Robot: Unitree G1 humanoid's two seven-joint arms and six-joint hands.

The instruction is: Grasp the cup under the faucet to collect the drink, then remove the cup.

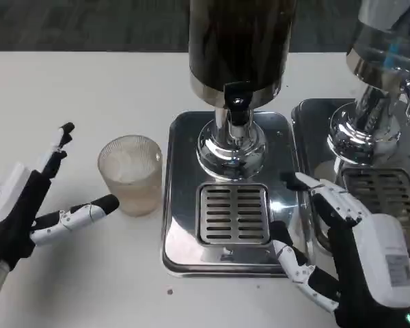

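The ribbed glass cup (130, 173) stands upright on the white counter (75, 89), just left of the drink dispenser's steel base (180, 205) and not yet on the drip grille (233, 214); the black faucet (237, 104) hangs over the base farther back. Left hand (27, 212) waits left of the cup, fingers spread wide, one fingertip (108, 202) just beside the cup's lower wall, nothing in its hold. Right hand (348, 246) hovers at the base's right edge, fingers apart too, holding nothing. A second dispenser (376, 102) sits toward the counter's right edge. Now, that cup: it looks like a stiff, thin-walled clear tumbler, seemingly empty so probably light and easy to tip. The ribs should give the fingers some bite, though the wall may be slick. Best bet is a wrap around the middle of the wall, thumb opposite the fingers, firm but gentle, since it could crack or skate across the counter.
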